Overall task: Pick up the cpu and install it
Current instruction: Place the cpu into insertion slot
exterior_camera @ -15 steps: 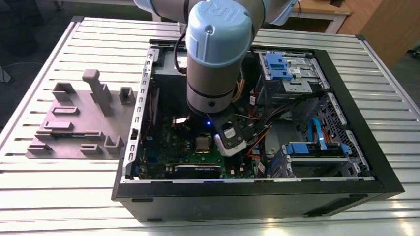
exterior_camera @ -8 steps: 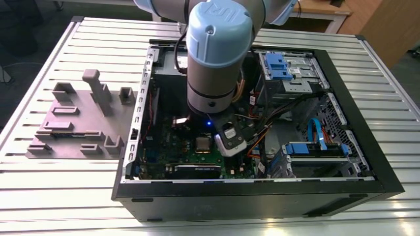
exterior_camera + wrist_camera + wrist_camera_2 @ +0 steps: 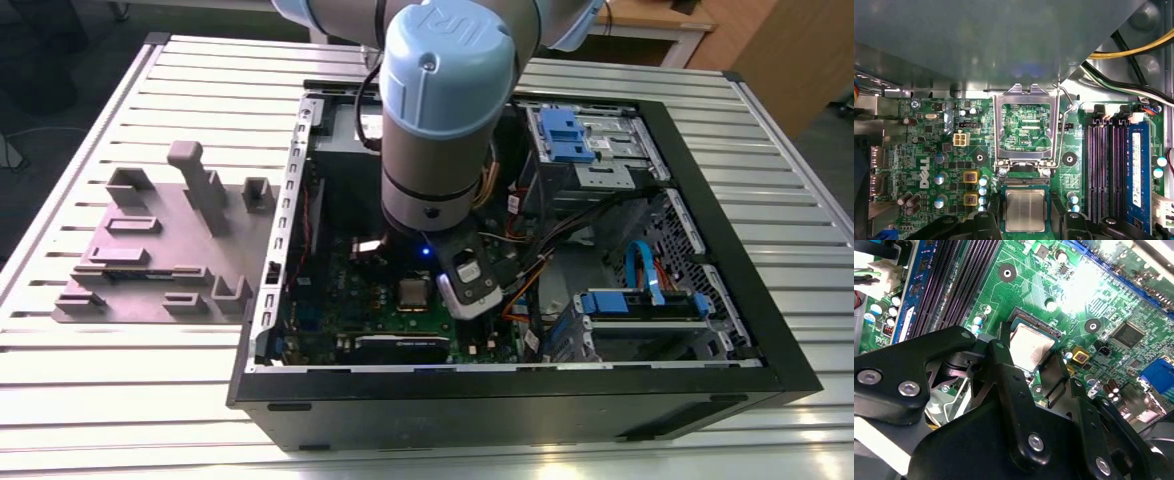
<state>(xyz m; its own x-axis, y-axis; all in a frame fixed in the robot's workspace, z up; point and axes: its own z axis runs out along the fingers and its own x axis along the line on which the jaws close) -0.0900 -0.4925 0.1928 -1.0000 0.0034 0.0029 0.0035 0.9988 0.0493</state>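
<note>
Cpu (image 3: 1025, 210) lies flat, silver top up, at the socket of the green motherboard (image 3: 929, 150), inside the open computer case (image 3: 747, 330). The gripper (image 3: 1030, 352) straddles it, its black linkage close on two opposite sides. The gripper pinches the cpu.

In the first wrist view the silver hinged frame (image 3: 1025, 125) stands swung up off the socket, its hinge just beside the chip's edge, with the thin wire lever (image 3: 1066, 100) raised beside it. On one side run the dark memory slots (image 3: 1101, 170), and a blue memory stick (image 3: 1136, 170) sits in the far one. Small capacitors (image 3: 983, 186) crowd the chip's other side. A grey metal sheet (image 3: 1004, 40) overhangs the board beyond the frame, and yellow and black cables (image 3: 1134, 50) cross near the lever.

In the exterior view the arm (image 3: 441, 100) reaches down into the case. The grey fixture plate (image 3: 147, 260) lies on the slatted table (image 3: 134, 420), at the exterior view's left of the case.
</note>
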